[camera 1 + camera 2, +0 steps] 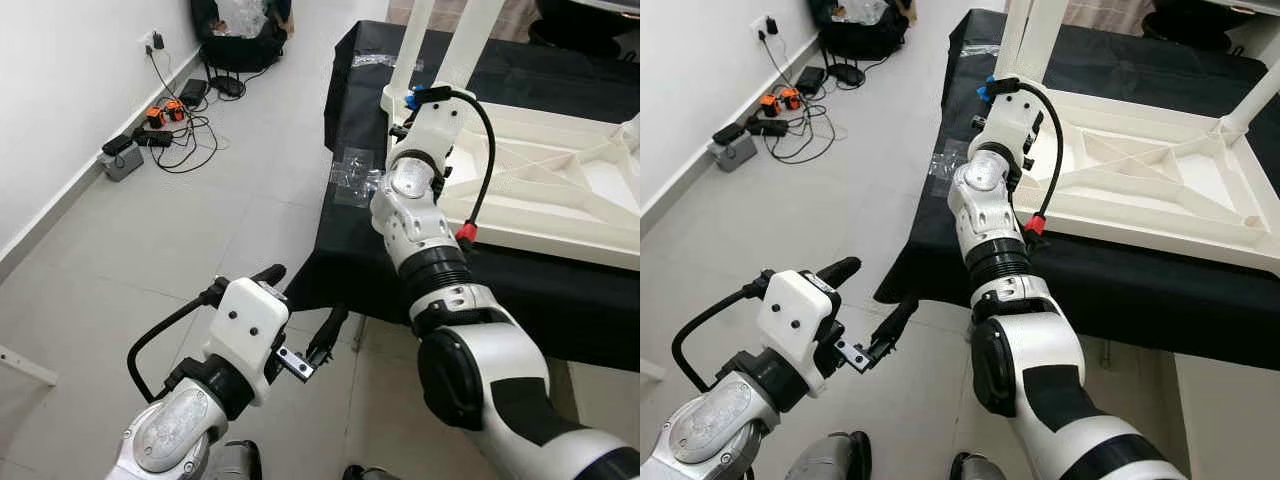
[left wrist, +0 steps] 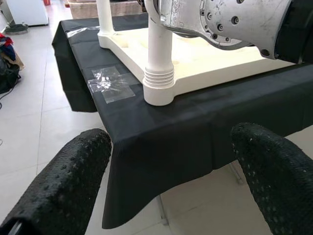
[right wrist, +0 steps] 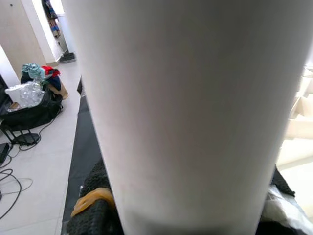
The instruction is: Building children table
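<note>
White plastic makes up the upturned children's table (image 1: 1160,185), which lies top-down on a black cloth (image 1: 520,290) over a work surface, legs pointing up. The right gripper (image 3: 186,215) is closed around the near corner leg (image 2: 159,54), its fingers (image 3: 93,215) pressed to either side of the post. The left gripper (image 2: 171,171) hangs spread and empty in front of the table's near edge, above the height of its top. The risk, as I judge it, lies in the leg's ribbed socket: an off-axis push or twist could cock the leg, jam it half-seated, or drag the light table across the slippery cloth toward the edge.
</note>
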{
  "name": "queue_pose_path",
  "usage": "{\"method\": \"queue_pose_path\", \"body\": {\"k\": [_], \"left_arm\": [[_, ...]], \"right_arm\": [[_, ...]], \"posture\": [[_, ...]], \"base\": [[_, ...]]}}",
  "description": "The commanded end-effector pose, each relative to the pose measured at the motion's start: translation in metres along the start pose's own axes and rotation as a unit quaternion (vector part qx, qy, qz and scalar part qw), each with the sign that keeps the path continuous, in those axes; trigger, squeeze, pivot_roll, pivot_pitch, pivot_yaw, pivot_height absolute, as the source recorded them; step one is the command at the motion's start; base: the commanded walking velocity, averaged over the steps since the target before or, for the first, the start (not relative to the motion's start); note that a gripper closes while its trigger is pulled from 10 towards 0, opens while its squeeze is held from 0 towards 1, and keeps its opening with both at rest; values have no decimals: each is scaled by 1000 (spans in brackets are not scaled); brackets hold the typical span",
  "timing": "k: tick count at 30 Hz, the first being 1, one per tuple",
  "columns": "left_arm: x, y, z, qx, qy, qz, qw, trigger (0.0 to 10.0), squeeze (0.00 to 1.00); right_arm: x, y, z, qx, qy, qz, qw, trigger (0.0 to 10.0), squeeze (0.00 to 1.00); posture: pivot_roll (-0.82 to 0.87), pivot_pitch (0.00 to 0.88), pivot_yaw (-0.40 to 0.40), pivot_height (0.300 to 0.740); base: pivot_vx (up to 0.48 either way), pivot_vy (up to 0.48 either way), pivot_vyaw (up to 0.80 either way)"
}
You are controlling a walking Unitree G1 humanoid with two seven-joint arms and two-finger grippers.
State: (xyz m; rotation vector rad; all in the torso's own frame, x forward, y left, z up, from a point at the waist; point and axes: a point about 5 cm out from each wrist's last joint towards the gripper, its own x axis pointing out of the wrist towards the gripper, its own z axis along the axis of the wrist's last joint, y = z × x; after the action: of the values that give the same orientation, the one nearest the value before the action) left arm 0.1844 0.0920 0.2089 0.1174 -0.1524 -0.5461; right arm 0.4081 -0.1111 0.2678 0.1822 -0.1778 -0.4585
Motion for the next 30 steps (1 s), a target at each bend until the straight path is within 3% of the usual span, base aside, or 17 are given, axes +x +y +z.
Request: {"method": "queue_pose_path", "body": {"k": [1,2,3,6,7,9,10,17,19,23,26,30], "left_arm": [[0,-1,-4,-1,9,-2,1000,10000,0],[0,-1,-4,-1,9,-2,1000,10000,0],[0,-1,-4,-1,9,-1,1000,10000,0],[0,-1,-4,-1,9,-2,1000,10000,0],[-1,-1,-4,-1,10,-1,1000,10000,0],[-1,-1,-4,-1,10,-1,1000,10000,0],[-1,-1,-4,-2,10,-1,1000,10000,0],[-1,-1,-4,-1,10,-1,1000,10000,0],[-1,-1,-5,-1,9,0,1000,10000,0],[-1,-1,-4,-1,9,0,1000,10000,0],[-1,0,-4,-1,7,1,1000,10000,0],[0,0,-4,-1,6,2,1000,10000,0]], "right_arm": [[1,-13,-21,12,48,-34,998,10000,0],[1,-13,-21,12,48,-34,998,10000,0],[1,-12,-20,11,44,-30,998,10000,1000],[0,-11,-17,8,37,-24,999,10000,1000],[0,-10,-16,4,33,-22,999,10000,616],[0,-10,-16,4,33,-22,999,10000,616],[0,-9,-15,5,31,-20,999,10000,0],[0,-8,-11,3,17,-14,1000,10000,0],[-3,-2,-6,14,-4,21,1000,10000,0],[-4,0,-4,20,-9,32,999,10000,0],[-6,0,11,26,-52,48,997,10000,0],[-7,-1,16,31,-64,55,996,10000,0]], "posture": [[118,257,-67,740],[118,257,-67,740],[117,258,-68,740],[117,258,-68,740],[117,258,-68,740],[117,258,-68,740],[117,258,-68,740],[117,258,-68,740],[120,257,-66,740],[120,257,-66,740],[116,256,-66,740],[116,256,-66,740]], "base": [[0,0,0],[0,0,0],[0,0,0],[0,0,0],[0,0,0],[0,0,0],[0,0,0],[0,0,0],[0,0,0],[0,0,0],[0,0,0],[0,0,0]]}}
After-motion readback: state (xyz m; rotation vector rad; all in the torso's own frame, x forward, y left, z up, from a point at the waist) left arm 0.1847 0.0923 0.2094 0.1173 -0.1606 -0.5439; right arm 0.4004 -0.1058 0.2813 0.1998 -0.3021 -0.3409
